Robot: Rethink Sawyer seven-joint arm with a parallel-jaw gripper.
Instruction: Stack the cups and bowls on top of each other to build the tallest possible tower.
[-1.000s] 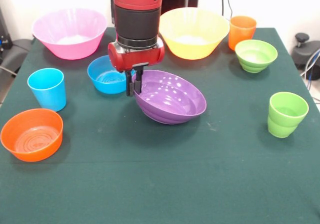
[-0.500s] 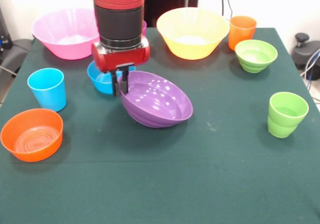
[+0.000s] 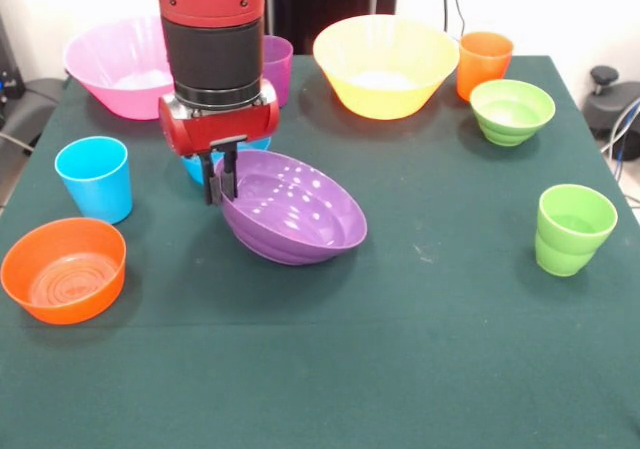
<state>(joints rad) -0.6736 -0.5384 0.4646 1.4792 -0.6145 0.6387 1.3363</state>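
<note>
My gripper (image 3: 220,181) is shut on the left rim of the wide purple bowl (image 3: 295,219) and holds it tilted above the table's middle. The small blue bowl (image 3: 192,164) is mostly hidden behind the gripper. The large pink bowl (image 3: 112,64) sits at the back left, partly hidden by the arm, and the purple cup (image 3: 277,67) stands beside it. The large yellow-orange bowl (image 3: 385,64) is at the back centre. The orange cup (image 3: 485,62) and small green bowl (image 3: 512,110) are at the back right. The green cup (image 3: 573,229) stands at the right. The blue cup (image 3: 95,177) and small orange bowl (image 3: 63,269) are at the left.
The dark green table (image 3: 380,359) has bare cloth along its near edge. A black stand (image 3: 612,94) and cables lie beyond the right edge.
My gripper has carried the tilted purple bowl leftward and slightly toward the camera. The purple cup has come into sight behind the arm; the small blue bowl is now mostly covered.
</note>
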